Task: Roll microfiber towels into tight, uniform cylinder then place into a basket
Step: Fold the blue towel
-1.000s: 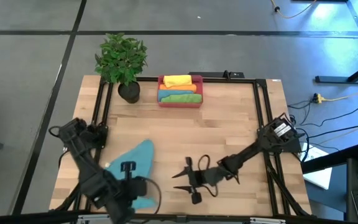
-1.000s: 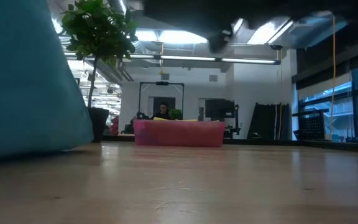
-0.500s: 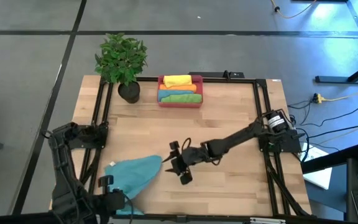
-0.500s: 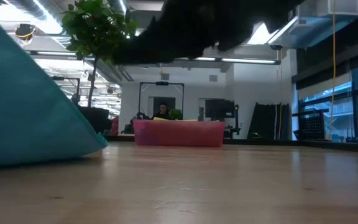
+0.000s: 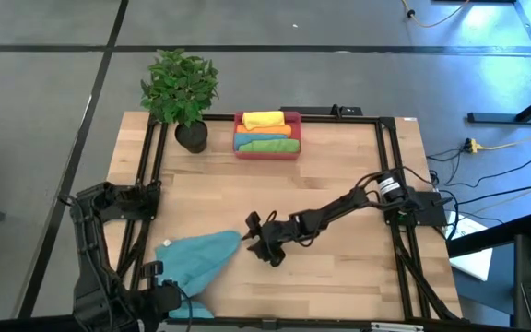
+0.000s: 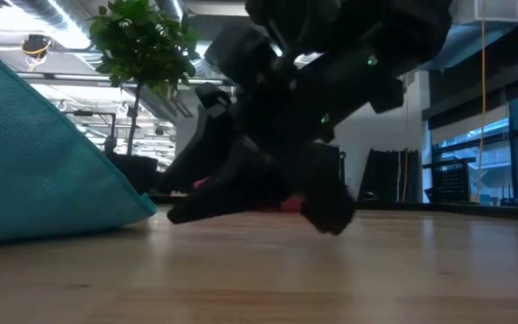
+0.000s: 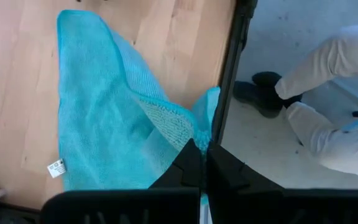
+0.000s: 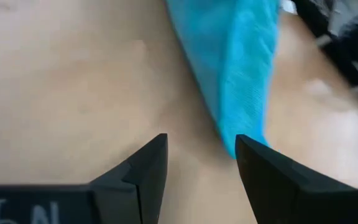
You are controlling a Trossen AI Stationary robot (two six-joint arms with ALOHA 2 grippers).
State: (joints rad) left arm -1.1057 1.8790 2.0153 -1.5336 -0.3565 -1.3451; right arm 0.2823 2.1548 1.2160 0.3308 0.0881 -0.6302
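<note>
My left end effector point(image 7: 199, 163) is pinching the teal towel point(image 5: 196, 261) corner at the counter point(image 5: 339, 184) front edge; right end effector point(image 5: 258, 243) is partly open beside its tip. I'd grab that tip squarely, keeping tension.

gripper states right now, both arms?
Left gripper: shut on the teal towel corner.
Right gripper: open, empty, beside the towel's tip.

A robotics lab in an open industrial-looking hall: the wooden table point(image 5: 275, 198) stands on grey concrete floor with loose cables point(image 5: 487, 180) beside it, and beyond it run ceiling strip lights point(image 6: 142, 83), tall windows point(image 6: 511, 144) and what may be workstations
</note>
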